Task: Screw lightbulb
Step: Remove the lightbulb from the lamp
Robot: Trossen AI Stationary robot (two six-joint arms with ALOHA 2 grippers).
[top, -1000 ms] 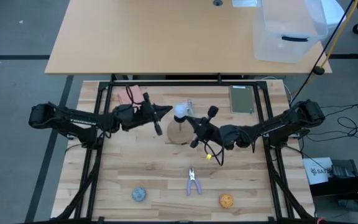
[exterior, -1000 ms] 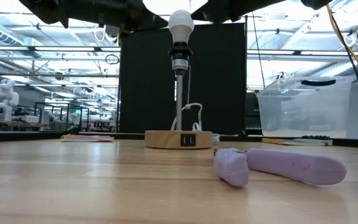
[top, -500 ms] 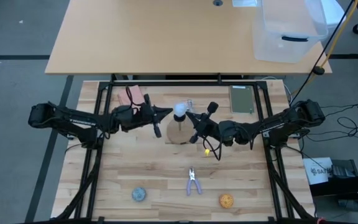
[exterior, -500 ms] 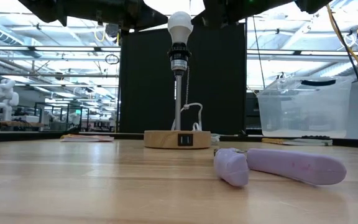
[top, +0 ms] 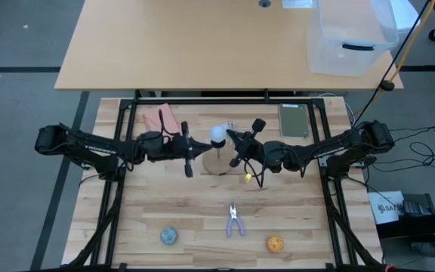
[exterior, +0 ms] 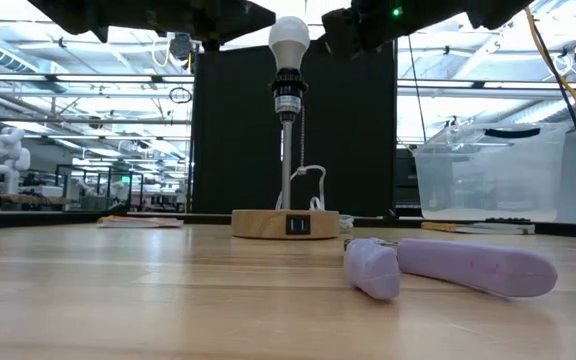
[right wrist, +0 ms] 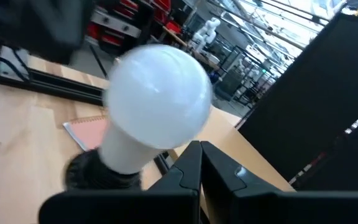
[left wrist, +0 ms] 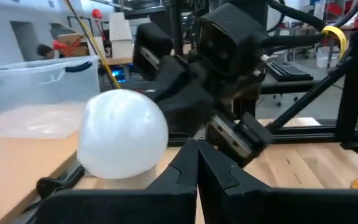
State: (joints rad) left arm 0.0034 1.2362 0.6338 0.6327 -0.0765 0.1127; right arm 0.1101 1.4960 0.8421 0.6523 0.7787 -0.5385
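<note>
The white lightbulb (top: 218, 134) stands upright in the socket (exterior: 287, 96) on a thin post, which rises from the round wooden stand (exterior: 286, 222). My left gripper (top: 205, 148) is shut and level, just left of the bulb (left wrist: 123, 142) and a little nearer the table's front, with a gap between them. My right gripper (top: 229, 137) is shut and level too, with its tips close beside the bulb's right side (right wrist: 157, 106). Both arms show as dark shapes on either side of the bulb (exterior: 289, 40) at the top of the low view. My right gripper's shut fingertips (right wrist: 191, 155) stand right at the bulb's rounded side (right wrist: 188, 134), coming in level from the table's right. I cannot tell whether they touch it. My left gripper touches nothing.
Purple pliers (top: 236, 219) lie on the table near its front, with a blue-grey ball (top: 170, 236) and an orange ball (top: 276, 243) on either side of them. A pink pad (top: 161, 117) and a grey-green card (top: 293, 119) lie at the back. A clear bin (top: 351, 34) stands on the far table.
My right gripper has swung toward the table's far edge and up to the bulb's right side. My left gripper has turned so that its tips moved from the bulb toward the near edge. Both have stayed shut. The bulb and stand have not moved.
</note>
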